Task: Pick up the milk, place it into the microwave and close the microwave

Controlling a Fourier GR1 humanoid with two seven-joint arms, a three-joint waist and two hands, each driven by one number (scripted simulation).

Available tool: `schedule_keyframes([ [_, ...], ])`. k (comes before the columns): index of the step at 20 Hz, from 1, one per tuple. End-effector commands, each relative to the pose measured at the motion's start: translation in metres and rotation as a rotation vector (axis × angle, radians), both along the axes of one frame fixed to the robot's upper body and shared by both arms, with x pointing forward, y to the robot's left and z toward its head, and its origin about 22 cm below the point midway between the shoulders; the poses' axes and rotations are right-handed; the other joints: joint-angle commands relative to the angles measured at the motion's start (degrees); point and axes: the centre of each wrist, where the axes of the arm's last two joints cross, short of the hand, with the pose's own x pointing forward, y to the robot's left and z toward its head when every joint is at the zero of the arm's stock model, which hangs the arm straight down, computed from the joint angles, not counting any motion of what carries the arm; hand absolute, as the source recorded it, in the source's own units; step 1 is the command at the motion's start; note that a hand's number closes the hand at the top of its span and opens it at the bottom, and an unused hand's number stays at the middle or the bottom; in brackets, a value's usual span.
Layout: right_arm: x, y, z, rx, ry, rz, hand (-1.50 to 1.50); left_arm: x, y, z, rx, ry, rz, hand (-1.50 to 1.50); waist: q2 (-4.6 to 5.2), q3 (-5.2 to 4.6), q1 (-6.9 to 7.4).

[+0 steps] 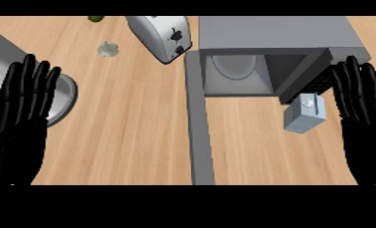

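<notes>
The milk is a pale blue-grey carton standing on the wooden counter, just in front of the microwave's right front corner. The grey microwave sits at the back right with its cavity showing and a pale turntable plate inside. Its door is swung open and runs toward me along the cavity's left side. My right hand is at the right edge, fingers straight and up, just right of the milk and not touching it. My left hand rests open at the left edge.
A white toaster stands tilted left of the microwave. A small pale object and a green item lie at the back left. A large metal cylinder sits partly behind my left hand.
</notes>
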Motion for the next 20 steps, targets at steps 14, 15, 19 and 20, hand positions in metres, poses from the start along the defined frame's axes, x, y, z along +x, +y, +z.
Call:
schedule_keyframes([
  [14, 0.017, 0.027, 0.042, 0.134, 0.175, 0.297, -1.5, -0.042, 0.014, 0.014, -0.139, 0.116, 0.048, -1.5, 0.6, -1.14, 0.16],
  [15, 0.008, 0.026, 0.025, 0.132, 0.164, 0.275, -1.5, -0.047, 0.005, -0.001, -0.15, 0.125, 0.036, -1.5, 0.62, -1.14, 0.06],
  [19, -0.001, 0.026, 0.038, 0.131, 0.119, 0.189, -1.5, -0.058, 0.031, -0.021, -0.164, 0.113, 0.055, -1.5, 0.59, -1.18, 0.18],
  [20, 0.012, 0.019, 0.028, 0.131, 0.128, 0.15, -1.5, -0.056, 0.029, -0.015, -0.146, 0.11, 0.056, -1.5, 0.65, -1.15, 0.18],
])
